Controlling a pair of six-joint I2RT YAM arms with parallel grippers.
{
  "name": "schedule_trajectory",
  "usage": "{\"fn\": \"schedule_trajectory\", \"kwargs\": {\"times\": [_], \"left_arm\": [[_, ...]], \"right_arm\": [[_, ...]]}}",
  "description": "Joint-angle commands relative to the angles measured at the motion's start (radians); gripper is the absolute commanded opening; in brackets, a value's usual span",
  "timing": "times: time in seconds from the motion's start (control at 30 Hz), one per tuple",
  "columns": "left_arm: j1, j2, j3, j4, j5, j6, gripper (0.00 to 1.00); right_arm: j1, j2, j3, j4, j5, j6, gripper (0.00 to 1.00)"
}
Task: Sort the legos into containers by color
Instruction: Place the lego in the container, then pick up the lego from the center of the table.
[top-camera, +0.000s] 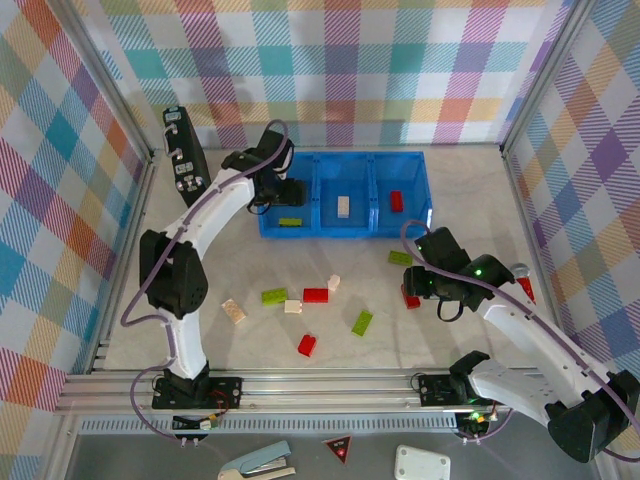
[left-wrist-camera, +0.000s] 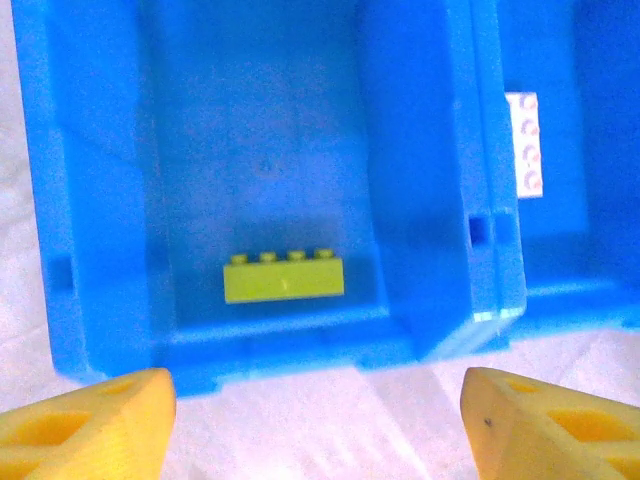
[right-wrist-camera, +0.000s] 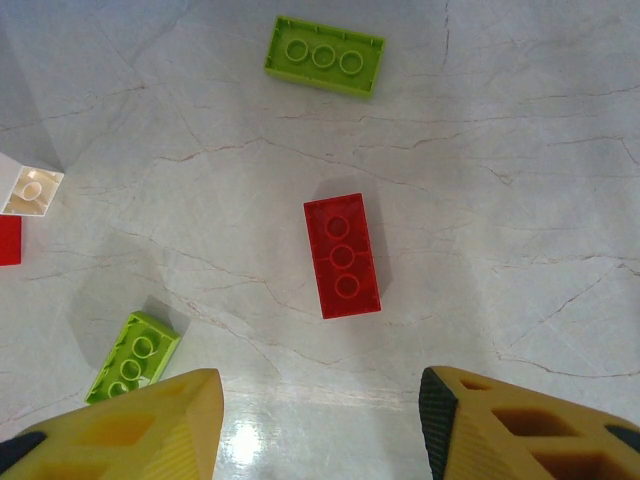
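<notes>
Plaid walls (top-camera: 330, 60), pale marbled tabletop (top-camera: 260, 340): lego sorting partly done, one colour to each compartment of the blue tray (top-camera: 350, 234).

The left hand (left-wrist-camera: 318, 420) hangs released and empty over the tray's left compartment, where a lime green brick (left-wrist-camera: 284, 279) lies by the front wall. The middle compartment holds a cream brick (top-camera: 343, 206) and the right one a red brick (top-camera: 396, 200), so each colour seems to have its bin. Loose legos (top-camera: 316, 295) lie in front of the tray. Off its right end, the right hand (right-wrist-camera: 320, 420) is spread, gripping nothing, above a stray red brick (right-wrist-camera: 342, 256), probably lined up for the pick.

Red lego (right-wrist-camera: 7, 241) — cut off at left edge; right fingers (right-wrist-camera: 130, 430) — clipped below.
</notes>
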Motion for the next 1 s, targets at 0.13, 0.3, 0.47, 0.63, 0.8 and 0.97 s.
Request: {"fn": "schedule_trajectory", "kwargs": {"times": [0.13,0.3,0.47,0.63,0.8,0.97], "left_arm": [[-0.048,-0.182,-0.195,0.036,-0.021,-0.061,0.75],[-0.080,-0.278,-0.297,0.043,-0.050,-0.082,0.75],[-0.130,-0.371,-0.401,0.060,-0.098,-0.111,0.74],[-0.166,-0.438,-0.486,0.055,-0.106,-0.151,0.74],[-0.197,-0.479,-0.575,0.068,-0.101,-0.188,0.75],[-0.218,-0.481,-0.669,0.098,-0.072,-0.228,0.77]], "right_arm": [[0.006,0.015,-0.006,0.002,-0.037,-0.005,0.56],[0.006,0.041,0.002,0.011,-0.046,-0.010,0.56],[0.006,0.064,0.015,-0.002,-0.048,-0.010,0.56],[0.006,0.068,-0.004,0.035,-0.041,-0.019,0.56],[0.006,0.098,0.000,0.028,-0.040,-0.028,0.56],[0.006,0.090,-0.010,0.038,-0.043,-0.031,0.56]]}}
